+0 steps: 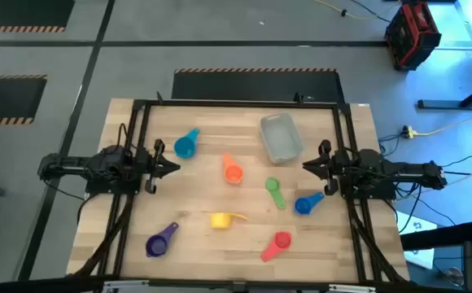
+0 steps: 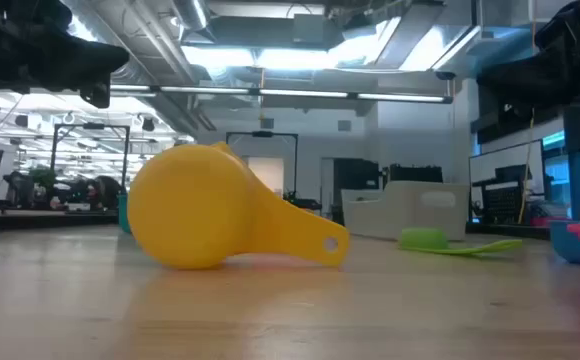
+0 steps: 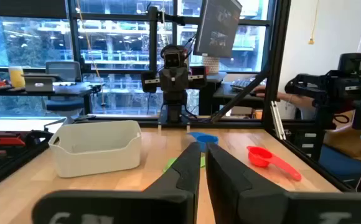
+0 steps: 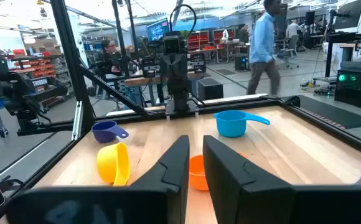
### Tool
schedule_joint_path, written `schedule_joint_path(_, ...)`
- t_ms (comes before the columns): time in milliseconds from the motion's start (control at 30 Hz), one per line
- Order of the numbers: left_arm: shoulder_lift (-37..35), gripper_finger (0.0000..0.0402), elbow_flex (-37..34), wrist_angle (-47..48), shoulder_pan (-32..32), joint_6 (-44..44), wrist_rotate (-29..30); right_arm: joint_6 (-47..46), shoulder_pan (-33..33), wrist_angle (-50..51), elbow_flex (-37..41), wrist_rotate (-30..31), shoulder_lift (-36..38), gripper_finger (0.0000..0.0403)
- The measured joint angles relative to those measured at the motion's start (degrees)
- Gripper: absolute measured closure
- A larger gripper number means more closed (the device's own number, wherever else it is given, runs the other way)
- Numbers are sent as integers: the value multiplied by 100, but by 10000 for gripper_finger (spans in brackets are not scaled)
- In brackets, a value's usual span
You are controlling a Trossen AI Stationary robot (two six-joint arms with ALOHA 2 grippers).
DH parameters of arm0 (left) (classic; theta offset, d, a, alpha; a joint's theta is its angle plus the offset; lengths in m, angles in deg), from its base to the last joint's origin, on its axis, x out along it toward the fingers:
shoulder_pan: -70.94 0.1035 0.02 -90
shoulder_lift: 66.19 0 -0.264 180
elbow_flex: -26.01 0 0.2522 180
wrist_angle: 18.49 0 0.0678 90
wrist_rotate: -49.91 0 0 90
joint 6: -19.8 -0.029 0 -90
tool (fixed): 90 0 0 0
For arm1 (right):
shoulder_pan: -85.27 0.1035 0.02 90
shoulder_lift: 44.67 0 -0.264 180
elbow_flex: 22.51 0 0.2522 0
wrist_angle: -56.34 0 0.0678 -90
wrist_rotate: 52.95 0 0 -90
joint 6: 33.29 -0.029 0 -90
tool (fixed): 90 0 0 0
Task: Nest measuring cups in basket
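Observation:
Seven measuring cups lie scattered on the wooden table: light blue (image 1: 185,145), orange (image 1: 233,171), green (image 1: 273,190), dark blue (image 1: 305,203), yellow (image 1: 222,219) on its side, purple (image 1: 160,242) and red (image 1: 277,244). The translucent basket (image 1: 281,137) stands empty at the far middle-right. My left gripper (image 1: 175,168) hovers at the table's left side, shut and empty. My right gripper (image 1: 308,165) hovers at the right side, just near of the basket, slightly open and empty. The left wrist view shows the basket (image 3: 96,146) and the red cup (image 3: 264,157). The right wrist view shows the light blue cup (image 4: 233,122) and the yellow cup (image 4: 114,163).
A black metal frame (image 1: 236,104) runs round the table's edges. A red case (image 1: 411,32) and cables lie on the floor beyond the table. A person (image 4: 264,37) walks in the room behind. Bare wood lies between the cups at the table's middle.

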State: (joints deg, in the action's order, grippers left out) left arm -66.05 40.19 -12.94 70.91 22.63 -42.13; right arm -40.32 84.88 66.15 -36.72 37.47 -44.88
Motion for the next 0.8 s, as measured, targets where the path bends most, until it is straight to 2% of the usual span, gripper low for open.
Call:
schedule_joint_path(367,1,394,-2,0,0,2,1,0,-1,-2,0,2,0,350)
schedule_joint_path(800,0,373,-2,0,0,2,2,0,-1,0,0,2,0,350)
